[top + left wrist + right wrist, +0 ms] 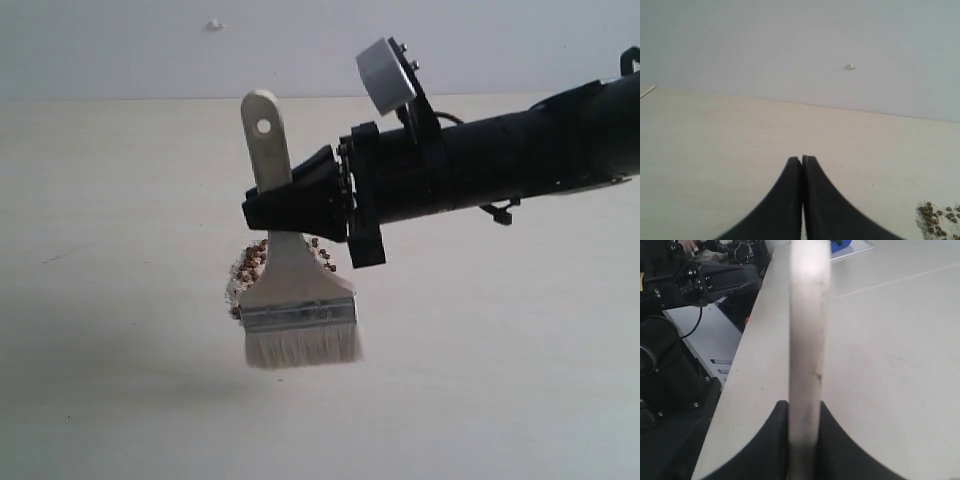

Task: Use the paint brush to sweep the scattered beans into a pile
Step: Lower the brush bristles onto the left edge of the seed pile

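Noted: paint brush (297,292) hanging bristles down, handle pinched between right fingers (300,200), bristles well clear of tabletop (120,200). Behind brush at its 10 o'clock, beans (248,265) piled. Elsewhere, left fingers (785,200) pressed together above tabletop.

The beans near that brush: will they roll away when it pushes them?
Probably some: the beans look small and round, so a few may roll across the smooth table. The pale grains among them likely slide instead. The wide bristles of the paint brush should gather most in one push.
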Motion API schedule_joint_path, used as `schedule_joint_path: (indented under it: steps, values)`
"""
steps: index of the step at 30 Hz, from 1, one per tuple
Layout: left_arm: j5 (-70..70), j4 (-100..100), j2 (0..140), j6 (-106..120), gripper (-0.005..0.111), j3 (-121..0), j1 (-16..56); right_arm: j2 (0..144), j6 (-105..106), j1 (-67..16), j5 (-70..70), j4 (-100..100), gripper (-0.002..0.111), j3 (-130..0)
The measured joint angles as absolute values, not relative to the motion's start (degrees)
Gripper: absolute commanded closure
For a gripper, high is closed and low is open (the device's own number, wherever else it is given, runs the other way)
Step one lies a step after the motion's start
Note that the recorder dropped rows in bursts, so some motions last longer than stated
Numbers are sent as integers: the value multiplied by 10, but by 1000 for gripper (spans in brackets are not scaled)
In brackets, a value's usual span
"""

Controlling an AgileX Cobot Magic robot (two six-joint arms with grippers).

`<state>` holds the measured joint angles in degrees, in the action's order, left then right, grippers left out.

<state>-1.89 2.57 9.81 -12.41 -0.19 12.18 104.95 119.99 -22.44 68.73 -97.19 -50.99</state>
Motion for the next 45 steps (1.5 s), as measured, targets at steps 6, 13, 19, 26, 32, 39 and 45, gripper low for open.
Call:
schedule_joint_path:
  steps: [6, 13, 19, 26, 32, 39, 45]
  values:
    - [-19, 26, 98, -124, 107, -2, 122, 1050, 1200, -246, 687, -977, 108, -477]
    - [-19, 26, 98, -124, 107, -2, 122, 1074, 1200, -248, 691, -980, 108, -470]
    - [-19, 26, 98, -124, 107, -2, 122, 1129, 1200, -248, 690, -981, 108, -484]
    - [-19, 26, 98, -124, 107, -2, 122, 1181, 1200, -248, 690, -981, 108, -539]
    - [-19, 26, 98, -124, 107, -2, 122, 1211, 1200, -248, 692, -980, 108, -581]
    - [-19, 26, 98, -124, 107, -2, 122, 1218, 1200, -248, 661, -973, 108, -619]
    - [-19, 26, 98, -124, 107, -2, 122, 1218, 1198, -248, 612, -973, 108, -654]
